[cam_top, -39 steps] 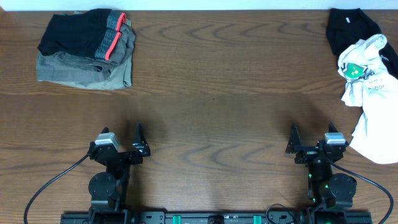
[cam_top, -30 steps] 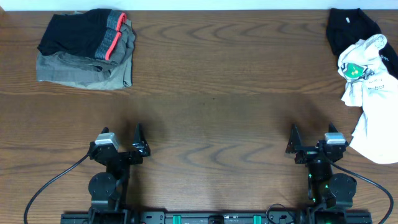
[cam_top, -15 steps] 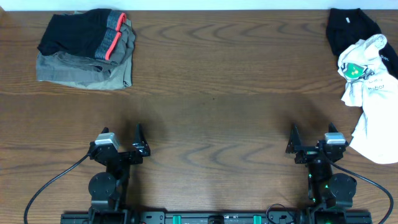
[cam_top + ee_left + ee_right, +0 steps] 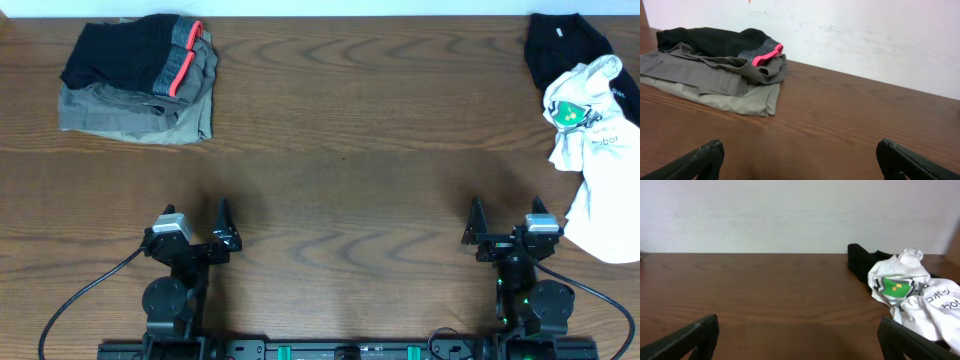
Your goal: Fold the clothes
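Note:
The clothes, a crumpled white T-shirt [image 4: 598, 160] with a green square logo, lie at the table's right edge. In the right wrist view the T-shirt [image 4: 912, 297] shows at far right, logo facing up. My right gripper [image 4: 505, 228] stands open near the front edge, just left of the shirt's lower end and apart from it. Nothing is between its fingers [image 4: 690, 337]. My left gripper [image 4: 192, 228] is open at the front left over bare wood, far from the shirt, with both fingertips [image 4: 702, 157] wide apart.
A folded pile of olive-grey and black garments with a pink band [image 4: 140, 85] sits at the back left, also ahead of the left wrist [image 4: 715, 65]. A black garment [image 4: 562, 45] lies behind the T-shirt. A white wall [image 4: 790, 215] bounds the far side.
The right arm has shifted very slightly to the right. The left arm, the T-shirt and the piles have not moved.

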Tool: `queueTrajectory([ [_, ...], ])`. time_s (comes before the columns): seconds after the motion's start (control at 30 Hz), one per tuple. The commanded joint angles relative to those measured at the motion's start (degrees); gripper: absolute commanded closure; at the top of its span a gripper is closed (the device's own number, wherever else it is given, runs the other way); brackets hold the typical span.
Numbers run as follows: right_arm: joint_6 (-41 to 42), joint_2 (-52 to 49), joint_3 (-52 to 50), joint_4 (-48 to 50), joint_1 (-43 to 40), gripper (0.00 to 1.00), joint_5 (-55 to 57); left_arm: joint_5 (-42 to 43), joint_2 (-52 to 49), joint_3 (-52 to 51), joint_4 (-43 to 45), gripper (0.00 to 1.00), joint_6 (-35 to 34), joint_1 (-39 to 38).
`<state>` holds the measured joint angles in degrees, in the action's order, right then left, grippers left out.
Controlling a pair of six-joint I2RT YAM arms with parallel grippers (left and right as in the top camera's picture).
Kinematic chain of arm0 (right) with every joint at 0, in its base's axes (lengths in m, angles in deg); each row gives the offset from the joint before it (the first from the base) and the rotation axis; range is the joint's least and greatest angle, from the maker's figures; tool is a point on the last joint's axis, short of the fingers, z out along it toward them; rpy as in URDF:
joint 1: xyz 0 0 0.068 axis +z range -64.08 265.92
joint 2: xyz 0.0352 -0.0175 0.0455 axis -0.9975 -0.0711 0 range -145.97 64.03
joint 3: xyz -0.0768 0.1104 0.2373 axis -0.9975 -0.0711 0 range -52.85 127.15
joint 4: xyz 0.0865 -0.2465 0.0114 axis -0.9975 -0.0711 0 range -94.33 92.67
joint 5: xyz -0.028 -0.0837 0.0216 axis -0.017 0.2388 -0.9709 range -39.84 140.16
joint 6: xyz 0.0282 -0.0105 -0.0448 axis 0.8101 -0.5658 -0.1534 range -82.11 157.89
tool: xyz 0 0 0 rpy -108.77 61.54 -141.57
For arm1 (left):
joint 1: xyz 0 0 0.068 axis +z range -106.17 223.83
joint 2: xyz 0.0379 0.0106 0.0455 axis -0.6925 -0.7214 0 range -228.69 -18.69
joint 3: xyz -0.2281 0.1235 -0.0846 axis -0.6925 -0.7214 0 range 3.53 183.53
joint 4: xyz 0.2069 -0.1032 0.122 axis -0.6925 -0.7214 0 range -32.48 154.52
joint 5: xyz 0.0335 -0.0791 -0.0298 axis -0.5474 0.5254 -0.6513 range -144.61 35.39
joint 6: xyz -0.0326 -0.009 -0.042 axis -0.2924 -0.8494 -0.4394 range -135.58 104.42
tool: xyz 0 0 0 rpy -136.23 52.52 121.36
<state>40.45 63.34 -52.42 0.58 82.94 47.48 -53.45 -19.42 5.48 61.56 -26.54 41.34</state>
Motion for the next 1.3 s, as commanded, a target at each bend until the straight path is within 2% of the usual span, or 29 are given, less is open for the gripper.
queueTrajectory([
  [0.0,-0.1,0.3,-0.1,0.2,-0.4,0.01,1.0,-0.1,0.4,-1.7,-1.0,0.02,-0.7,-0.2],
  [0.13,0.2,0.3,-0.1,1.1,-0.4,0.01,0.6,-0.1,0.4,-1.7,-0.6,0.02,-0.7,-0.2],
  [0.3,0.8,0.3,-0.1,6.4,-0.4,0.01,-7.5,1.8,0.4,-1.7,0.1,0.02,-0.7,-0.2],
  [0.47,0.8,0.1,0.3,6.8,-0.4,0.01,-9.9,2.9,0.0,-0.5,1.3,0.02,-0.7,-0.2],
  [0.67,-0.1,-4.9,5.6,6.4,-0.4,0.01,-9.8,2.7,-8.0,6.5,1.3,0.02,-0.7,-0.2],
  [0.83,-1.1,-17.1,15.2,6.1,-0.4,0.01,-11.1,2.7,-22.2,16.6,0.3,0.02,-0.5,-0.2],
  [0.97,-3.6,-30.4,26.1,3.6,-0.4,0.01,-14.4,3.0,-35.5,27.9,-4.3,0.02,-0.5,-0.2],
  [1.27,-8.1,-61.1,55.5,-15.6,-0.4,0.01,-18.0,7.5,-59.6,52.2,-17.7,0.02,2.4,-0.7],
])
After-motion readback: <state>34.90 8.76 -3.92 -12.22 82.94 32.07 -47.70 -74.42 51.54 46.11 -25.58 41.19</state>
